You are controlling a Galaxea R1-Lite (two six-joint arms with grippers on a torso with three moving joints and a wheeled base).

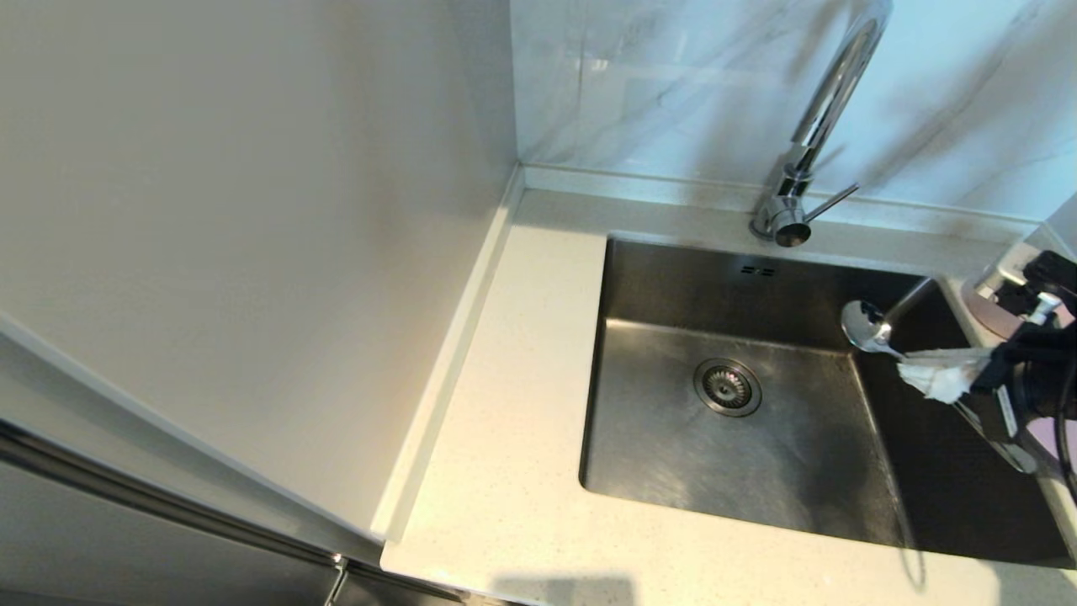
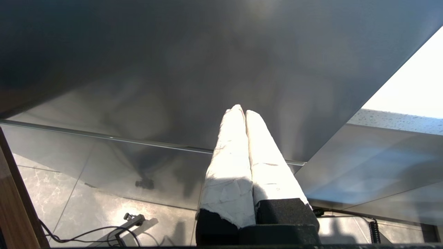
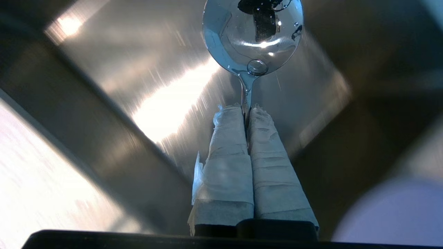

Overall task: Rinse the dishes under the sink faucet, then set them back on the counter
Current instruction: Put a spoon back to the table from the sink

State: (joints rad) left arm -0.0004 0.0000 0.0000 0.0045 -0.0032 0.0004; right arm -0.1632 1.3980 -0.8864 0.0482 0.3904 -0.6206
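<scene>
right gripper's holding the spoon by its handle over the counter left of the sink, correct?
Not quite. The right gripper does hold the spoon by its handle, but over the sink, at its right side, not the counter; the head view shows it.

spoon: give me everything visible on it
The spoon is small, shiny metal, with a round bowl and a thin handle. The right gripper holds it by the handle between white-wrapped fingers, bowl pointing away from the gripper. Droplets and a film of water sit in the bowl, which faces up. It hangs over the right side of the sink, touching nothing else.
</scene>
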